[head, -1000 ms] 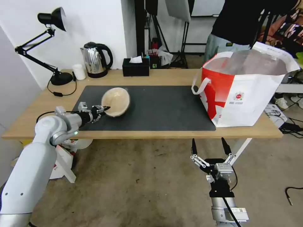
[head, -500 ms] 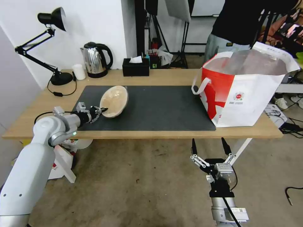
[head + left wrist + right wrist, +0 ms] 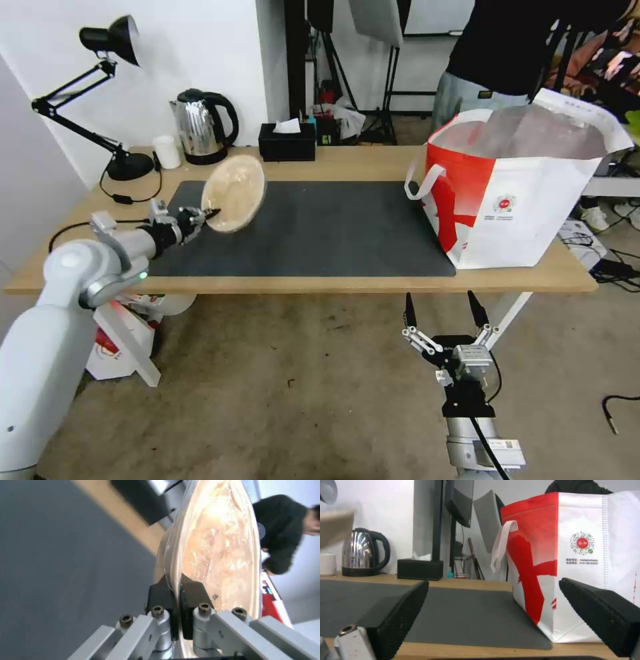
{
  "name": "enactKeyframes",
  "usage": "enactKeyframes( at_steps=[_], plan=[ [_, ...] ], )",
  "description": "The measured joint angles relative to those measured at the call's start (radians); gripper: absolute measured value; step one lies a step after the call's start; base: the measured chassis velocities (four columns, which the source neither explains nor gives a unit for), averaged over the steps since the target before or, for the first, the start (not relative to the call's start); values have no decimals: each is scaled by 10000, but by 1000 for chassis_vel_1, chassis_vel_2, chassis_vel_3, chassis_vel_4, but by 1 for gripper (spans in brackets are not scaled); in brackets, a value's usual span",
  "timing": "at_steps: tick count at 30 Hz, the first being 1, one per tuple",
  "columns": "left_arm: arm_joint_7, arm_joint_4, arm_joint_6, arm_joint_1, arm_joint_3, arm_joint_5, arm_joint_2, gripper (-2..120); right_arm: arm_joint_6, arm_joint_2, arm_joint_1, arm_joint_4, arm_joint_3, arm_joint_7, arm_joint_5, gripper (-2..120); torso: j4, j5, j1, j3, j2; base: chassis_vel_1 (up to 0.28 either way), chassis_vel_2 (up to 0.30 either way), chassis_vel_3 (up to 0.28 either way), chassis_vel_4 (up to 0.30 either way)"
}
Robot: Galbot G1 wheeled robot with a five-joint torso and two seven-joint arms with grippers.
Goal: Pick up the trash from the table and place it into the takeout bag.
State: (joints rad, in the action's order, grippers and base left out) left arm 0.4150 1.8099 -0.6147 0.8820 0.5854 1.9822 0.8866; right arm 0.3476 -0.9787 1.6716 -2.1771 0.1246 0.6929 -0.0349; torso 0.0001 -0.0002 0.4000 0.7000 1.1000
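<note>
I'm pinching the tan paper bowl (image 3: 233, 193) by its rim with the left gripper (image 3: 205, 218), tilted clear above the mat's (image 3: 333, 227) left end, for carrying toward the takeout bag (image 3: 520, 193) at the table's (image 3: 347, 163) right end, while the right gripper (image 3: 443, 312) is idling, fingers spread, in front of the table.

Left gripper (image 3: 208, 215) is pinched tight on the tan paper bowl (image 3: 233, 193) rim; right gripper (image 3: 443, 311) is held level, fingers spread wide.
</note>
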Motion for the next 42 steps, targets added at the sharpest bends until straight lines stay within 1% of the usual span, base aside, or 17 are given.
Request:
enactKeyframes(
  at_steps=[1, 3, 5, 11, 14, 15, 17, 19, 21, 22, 26, 28, 31, 33, 36, 40, 42],
  plan=[
    [-121, 180, 113, -186, -54, 121, -285, 1, 0, 0, 0, 0, 0, 0, 0, 100, 3, -1, -1, 0, 0, 0, 0, 0, 0],
    [-190, 238, 162, -329, -121, 176, -414, 1, 0, 0, 0, 0, 0, 0, 0, 100, 4, 1, 0, 0, 0, 0, 0, 0, 0],
    [-426, 315, 328, -1121, -615, 342, -940, 1, 0, 0, 0, 0, 0, 0, 0, 100, -5, 3, 0, 0, 0, 0, 0, 0, 0],
    [-869, 119, 609, -2336, -1533, 504, -1437, 1, 0, 0, 0, 0, 0, 0, 0, 100, -2, 2, 0, 0, 0, 0, 0, 0, 0],
    [-1126, -206, 877, -3171, -2460, 491, -1728, 1, 0, 0, 0, 0, 0, -1, 0, 100, 0, 0, 0, 0, 0, 0, 0, 0, 0],
    [-1126, -206, 877, -3171, -2460, 491, -1728, 1, 0, 0, 0, 0, 0, -1, 0, 100, 0, 0, 0, 0, 0, 0, 0, 0, 0],
    [-1457, -570, 1089, -3991, -3319, 394, -1869, 1, 0, 0, 0, 0, 0, -1, 0, 100, -1, 0, 1, 1, 0, 0, 0, 0, 0],
    [-1564, -663, 1149, -4204, -3527, 366, -1881, 1, 0, 0, 0, 1, 0, 0, 0, 100, -1, 1, 0, 1, -1, 0, 0, 0, 0],
    [-1868, -1128, 1336, -5242, -4484, 226, -1876, 1, 0, 0, 0, 1, 0, 0, 0, 100, -3, 0, 1, 1, -1, 0, 0, 0, 0],
    [-1868, -1128, 1336, -5242, -4484, 226, -1876, 1, 0, 0, 0, 1, 0, 0, 0, 100, -3, 0, 1, 1, -1, 0, 0, 0, 0],
    [-1883, -1613, 1623, -6494, -5570, 192, -1499, 1, 0, 0, 0, 0, 0, 0, 0, 100, -1, 3, 1, 1, -1, 0, 0, 0, 0],
    [-1913, -1693, 1707, -6663, -5781, 174, -1407, 1, 0, 0, 0, 0, 0, -1, 0, 100, -1, 5, 0, 0, -1, 0, 0, 0, 0],
    [-2246, -2289, 2063, -7457, -6789, -86, -916, 1, 0, 0, 0, 0, 0, 0, 0, 100, -4, 3, 1, 1, -4, 0, 0, 0, 0],
    [-2312, -2415, 2129, -7604, -6958, -133, -827, 1, 0, 0, 0, 1, 0, -1, 0, 100, -2, 3, 1, 2, -4, 0, 0, 0, 0],
    [-2888, -3123, 2401, -8468, -7817, -473, -268, 1, 0, 0, 0, 0, 0, -1, 0, 100, -1, 4, 1, 2, -4, 0, 0, 0, 0],
    [-3214, -3410, 2589, -8807, -8180, -610, 26, 1, 0, 0, 0, 0, 0, -1, -1, 100, 0, 4, 1, 1, -4, 0, 0, 0, 0],
    [-3731, -3722, 3014, -9118, -8562, -696, 345, 1, 0, 0, 0, 0, 0, -1, 0, 100, -1, 4, 1, 0, -3, 0, 0, 0, 0]
  ],
)
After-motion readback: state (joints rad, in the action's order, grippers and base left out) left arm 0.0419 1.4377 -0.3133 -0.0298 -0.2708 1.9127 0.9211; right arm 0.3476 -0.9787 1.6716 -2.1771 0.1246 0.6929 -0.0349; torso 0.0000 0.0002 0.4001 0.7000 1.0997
